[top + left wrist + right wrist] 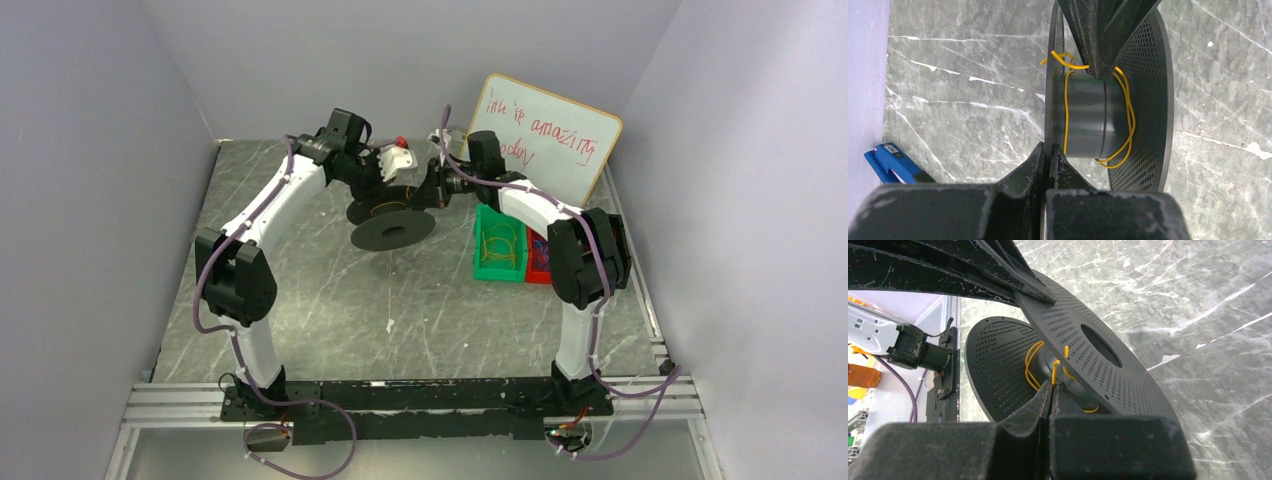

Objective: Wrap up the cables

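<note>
Below the arms, a grey marble-veined bench (300, 300) with plain pale walls (90, 150) on three sides and an aluminium rail (180, 400) along the near edge.

Left hand (1049, 152): closed, fingers pinched on the thin rim of one flange of the black spool (393, 230). The spool is tilted, mid-bench toward the back; can't tell if it touches the bench.

Right hand (1051, 387): closed, fingertips clamped on a short upright bit of the yellow cable (1128, 115) right at the spool's hub, reaching in between the two perforated flanges.

The cable sits in a few loose turns around the hub, and one small kinked end sticks out by the left flange. It is not tight and sags off the hub on one side.

Both hands meet at the spool from opposite sides, so each blocks part of the other's wrist view.

Around: green bin (497, 270) right of the spool with more yellowish cable coils (500, 243) inside, red bin (538, 268) touching it on the far side. Whiteboard (545, 140) with red scribble leans at the back right. Blue object (893, 162) lies on the bench by the wall, partly hidden in the left wrist view.
</note>
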You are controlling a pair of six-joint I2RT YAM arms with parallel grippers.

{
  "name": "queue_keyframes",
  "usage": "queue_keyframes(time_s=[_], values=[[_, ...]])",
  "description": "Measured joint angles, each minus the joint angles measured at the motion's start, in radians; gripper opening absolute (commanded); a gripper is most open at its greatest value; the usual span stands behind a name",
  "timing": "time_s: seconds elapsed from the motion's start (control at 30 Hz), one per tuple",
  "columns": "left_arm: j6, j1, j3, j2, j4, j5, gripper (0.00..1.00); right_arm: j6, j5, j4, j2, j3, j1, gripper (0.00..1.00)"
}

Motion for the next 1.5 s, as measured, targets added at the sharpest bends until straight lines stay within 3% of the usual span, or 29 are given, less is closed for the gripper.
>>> queue_keyframes(time_s=[0.37, 0.8, 1.5], values=[[-0.096, -0.01, -0.017, -0.01, 0.063, -0.072, 0.02, -0.008, -0.029, -0.027, 0.0, 0.016, -0.004, 0.0], [-0.114, -0.116, -0.076, -0.049, 0.158, -0.26, 0.03, -0.059, -0.066, -0.125, 0.002, 0.053, -0.002, 0.0], [-0.087, -0.133, -0.064, -0.049, 0.124, -0.276, 0.03, -0.146, -0.062, -0.262, 0.075, 0.127, -0.003, 0.0]])
